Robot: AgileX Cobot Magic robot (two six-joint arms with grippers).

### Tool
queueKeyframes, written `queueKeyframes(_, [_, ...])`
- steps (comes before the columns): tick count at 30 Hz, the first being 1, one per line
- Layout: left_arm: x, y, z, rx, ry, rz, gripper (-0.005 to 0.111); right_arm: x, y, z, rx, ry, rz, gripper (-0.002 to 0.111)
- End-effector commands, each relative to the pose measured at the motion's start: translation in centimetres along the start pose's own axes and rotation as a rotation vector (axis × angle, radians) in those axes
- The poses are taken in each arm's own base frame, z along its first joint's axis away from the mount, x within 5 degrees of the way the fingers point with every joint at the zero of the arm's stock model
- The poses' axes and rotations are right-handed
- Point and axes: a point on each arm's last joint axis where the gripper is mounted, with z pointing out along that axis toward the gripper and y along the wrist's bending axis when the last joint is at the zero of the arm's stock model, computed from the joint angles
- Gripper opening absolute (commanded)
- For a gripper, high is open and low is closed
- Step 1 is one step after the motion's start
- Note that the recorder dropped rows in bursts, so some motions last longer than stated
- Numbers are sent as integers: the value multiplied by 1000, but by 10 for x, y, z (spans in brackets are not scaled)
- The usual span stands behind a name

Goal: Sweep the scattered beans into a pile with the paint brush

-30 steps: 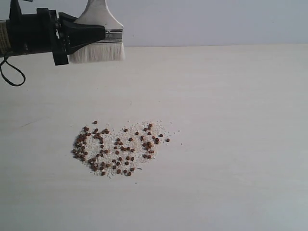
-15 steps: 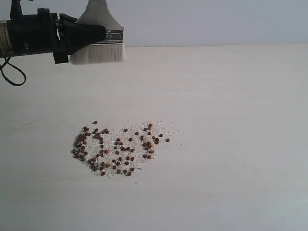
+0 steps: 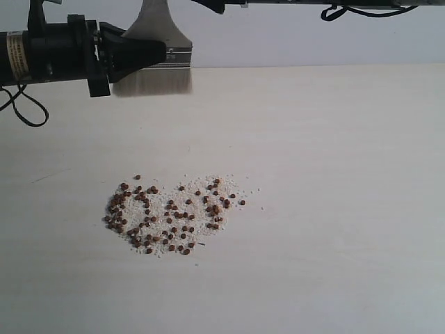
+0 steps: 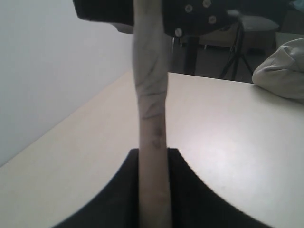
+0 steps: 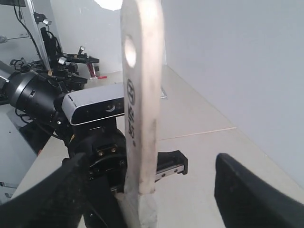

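Observation:
The beans lie as a loose reddish-brown patch mixed with pale crumbs on the table's left middle. The paint brush hangs upright high above the table's far left, bristles down and in shadow. My left gripper is shut on its wooden handle, close above the ferrule. My right gripper is open, its fingers standing wide on either side of the handle's upper part, near the hole. In the exterior view the right gripper shows only at the top edge.
The pale table reaches to a white wall at the back. The right arm and a cable run along the top edge of the exterior view. A black cable loop hangs under the left arm.
The left gripper has carried the brush slightly to the right. The right arm has come in along the top over the handle, and its shadow now darkens the bristles.

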Motion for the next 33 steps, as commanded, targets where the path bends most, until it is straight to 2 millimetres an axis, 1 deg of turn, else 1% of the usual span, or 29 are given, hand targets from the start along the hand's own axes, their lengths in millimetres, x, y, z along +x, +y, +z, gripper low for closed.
queueKeyframes(1, [-4, -7, 9, 34, -19, 5, 0, -2, 1, -1, -5, -19, 1, 64])
queueKeyframes(6, [-5, -16, 21, 75, -18, 41, 0, -2, 1, -1, -5, -19, 34, 64])
queueKeyframes(9, [-5, -16, 21, 75, -18, 56, 0, -2, 1, -1, -5, -19, 52, 63])
queueKeyframes(15, [-5, -16, 21, 75, -18, 56, 0, -3, 1, -1, -6, -20, 55, 56])
queueKeyframes(16, [-5, -16, 21, 75, -18, 56, 0, -5, 2, -2, -6, -21, 57, 53])
queueKeyframes(18, [-3, -16, 21, 75, -16, 52, 0, -7, 4, -2, -7, -24, 61, 43])
queueKeyframes(21, [-1, -14, 22, 69, -21, 45, 0, -10, 5, -2, -8, -26, 70, 17])
queueKeyframes(23, [-2, -13, 22, 61, -30, 40, 0, -10, 5, -2, -8, -26, 71, 3])
queueKeyframes(24, [-3, -13, 22, 51, -39, 33, 0, -10, 5, -2, -8, -26, 72, 0])
queueKeyframes(28, [-4, -6, 22, -24, -46, 4, 1, -10, 5, -2, -7, -26, 61, 0])
queueKeyframes(29, [-4, -4, 22, -43, -49, -3, 3, -10, 5, -2, -7, -26, 61, 0])
queueKeyframes(31, [-5, -2, 22, -63, -63, -14, 12, -10, 5, -2, -7, -26, 61, 0])
queueKeyframes(33, [-6, -1, 22, -72, -73, -17, 26, -9, 3, -2, 20, -20, 62, 0])
